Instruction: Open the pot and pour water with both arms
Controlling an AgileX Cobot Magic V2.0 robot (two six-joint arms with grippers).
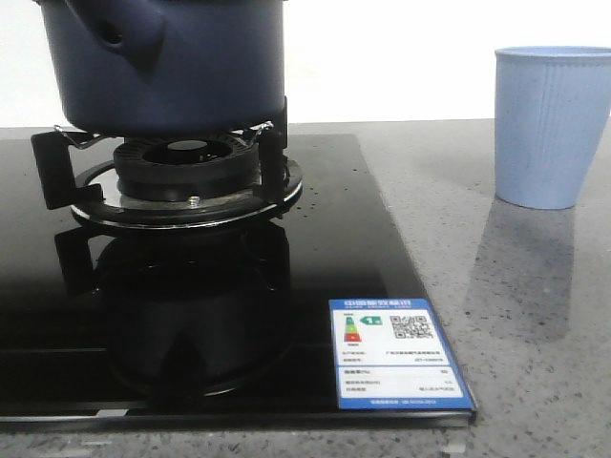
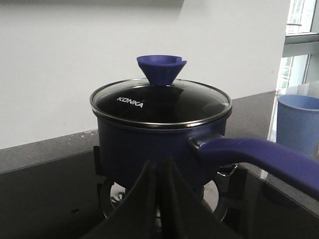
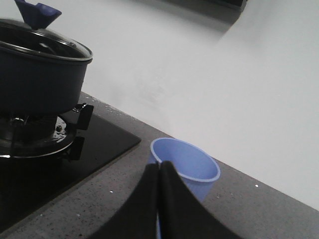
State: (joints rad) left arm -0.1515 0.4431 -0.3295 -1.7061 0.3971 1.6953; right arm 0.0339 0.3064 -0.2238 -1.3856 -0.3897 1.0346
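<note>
The dark navy pot sits on the gas burner of the black glass hob; its side nub shows in the front view. In the left wrist view the pot carries a glass lid with a blue cone knob, and its blue handle sticks out sideways. My left gripper is shut and empty, a short way in front of the pot's wall. My right gripper is shut and empty, just in front of the pale blue cup. Neither gripper shows in the front view.
The pale blue ribbed cup stands on the grey speckled counter to the right of the hob. An energy label sticker lies on the hob's front right corner. A white wall runs behind.
</note>
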